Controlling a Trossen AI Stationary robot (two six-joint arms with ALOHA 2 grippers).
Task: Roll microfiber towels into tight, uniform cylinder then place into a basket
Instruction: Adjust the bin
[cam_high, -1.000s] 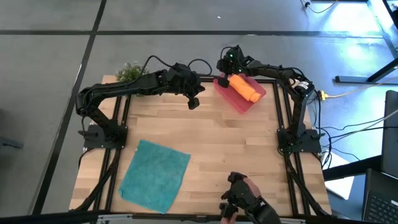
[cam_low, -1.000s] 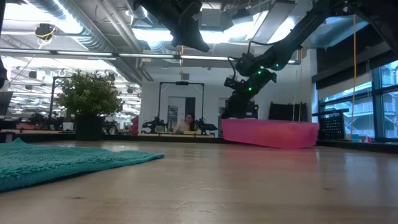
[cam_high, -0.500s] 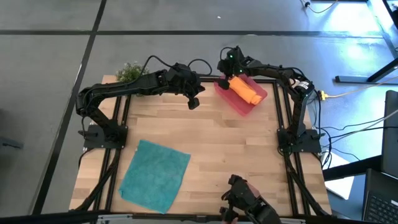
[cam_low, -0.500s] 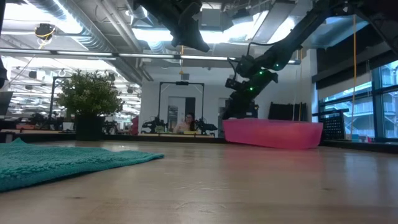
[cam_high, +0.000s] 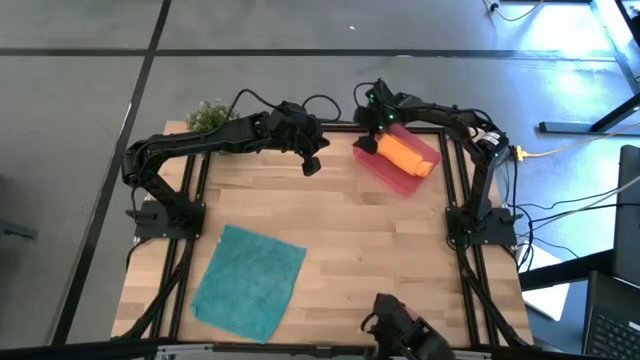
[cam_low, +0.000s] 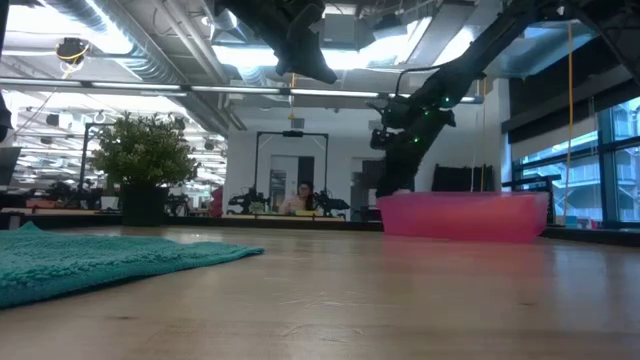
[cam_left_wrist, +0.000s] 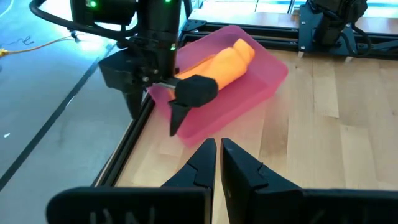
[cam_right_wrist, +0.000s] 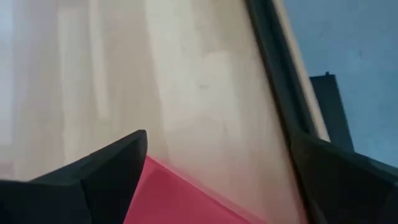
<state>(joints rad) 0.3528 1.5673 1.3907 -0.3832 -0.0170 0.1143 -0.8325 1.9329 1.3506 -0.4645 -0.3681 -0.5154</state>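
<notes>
I'm seeing the basket (cam_high: 400, 165) sliding rightward with the orange towel (cam_high: 405, 153) inside; right gripper (cam_high: 368, 133) fingers straddling its rim wide, left gripper (cam_high: 311, 160) pinched closed.

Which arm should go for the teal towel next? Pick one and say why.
Left, probably. The teal towel lies flat on the left arm's side; the left gripper hangs shut and empty. The right gripper stands open at the basket, farther away.

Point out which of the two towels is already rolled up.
The orange towel: it lies as a rolled cylinder inside the pink basket at the table's far right. The teal towel lies spread flat on the near left.
</notes>
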